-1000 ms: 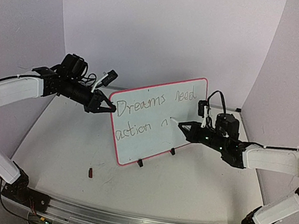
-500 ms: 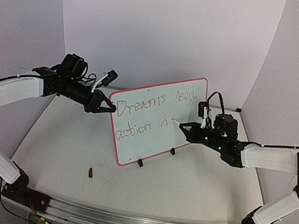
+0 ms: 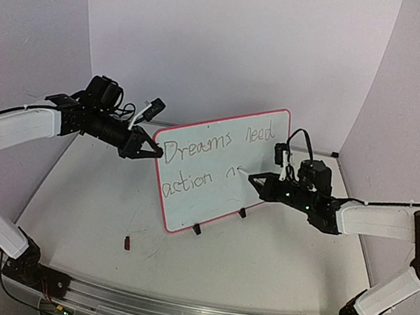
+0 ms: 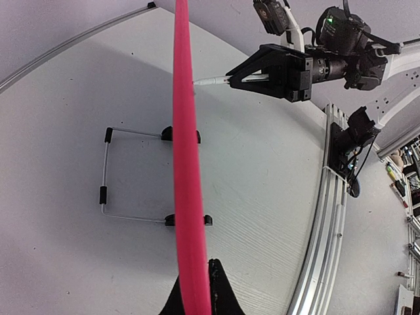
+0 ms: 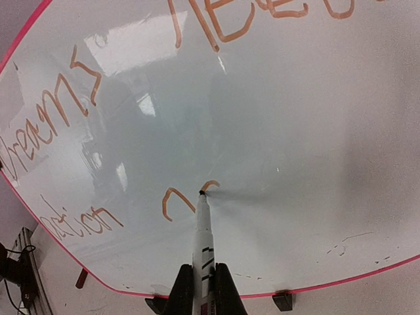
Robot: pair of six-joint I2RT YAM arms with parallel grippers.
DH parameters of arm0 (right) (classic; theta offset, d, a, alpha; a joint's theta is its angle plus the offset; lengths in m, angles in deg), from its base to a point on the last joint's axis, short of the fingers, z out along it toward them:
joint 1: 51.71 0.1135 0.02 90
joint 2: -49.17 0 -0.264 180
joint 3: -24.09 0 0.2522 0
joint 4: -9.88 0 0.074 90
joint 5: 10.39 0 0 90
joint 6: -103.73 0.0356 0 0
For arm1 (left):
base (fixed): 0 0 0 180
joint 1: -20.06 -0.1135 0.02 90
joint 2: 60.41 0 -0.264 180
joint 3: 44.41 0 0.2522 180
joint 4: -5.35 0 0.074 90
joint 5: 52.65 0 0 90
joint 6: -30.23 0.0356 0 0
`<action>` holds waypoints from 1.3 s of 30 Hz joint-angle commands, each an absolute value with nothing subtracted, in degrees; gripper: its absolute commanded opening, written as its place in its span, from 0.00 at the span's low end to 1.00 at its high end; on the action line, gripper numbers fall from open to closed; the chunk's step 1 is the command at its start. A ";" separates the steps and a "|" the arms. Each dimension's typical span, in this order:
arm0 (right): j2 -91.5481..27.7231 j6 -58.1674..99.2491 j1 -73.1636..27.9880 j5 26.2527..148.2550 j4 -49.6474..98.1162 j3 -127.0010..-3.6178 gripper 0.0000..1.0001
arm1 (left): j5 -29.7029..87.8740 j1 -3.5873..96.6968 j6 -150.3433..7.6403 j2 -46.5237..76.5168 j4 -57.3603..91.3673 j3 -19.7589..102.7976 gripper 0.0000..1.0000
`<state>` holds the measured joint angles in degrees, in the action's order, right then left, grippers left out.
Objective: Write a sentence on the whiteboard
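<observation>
We saw left gripper (image 3: 150, 153) pinched on board (image 3: 211, 202) frame | right gripper (image 5: 202, 282) pinched pen (image 5: 203, 230), tip touching board | sentence (image 3: 213, 148) read "Dreams need action".

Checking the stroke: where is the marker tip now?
Right wrist view, centre: the marker, held by the right claw, touches the whiteboard at a curved stroke right of "action".

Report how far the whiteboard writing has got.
Done: the sentence reads "Dreams need action" on the whiteboard. In hand: the left pincer clamps the board's edge while the right pincer holds the marker tip at the board, two curved strokes into the next word. Left: finishing that word and whatever follows.
</observation>
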<state>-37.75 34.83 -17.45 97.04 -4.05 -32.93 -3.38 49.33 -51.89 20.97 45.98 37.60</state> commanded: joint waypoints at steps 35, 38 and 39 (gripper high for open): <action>-36.13 32.21 -17.70 93.53 -2.29 -36.81 0.00 | -1.76 51.21 -49.20 24.04 53.69 36.23 0.00; -36.58 32.30 -17.70 94.21 -2.29 -36.96 0.00 | -1.76 51.20 -49.22 24.01 53.68 36.25 0.00; -36.60 32.34 -17.70 94.30 -2.31 -36.94 0.00 | -1.76 51.17 -49.22 24.02 53.69 36.24 0.00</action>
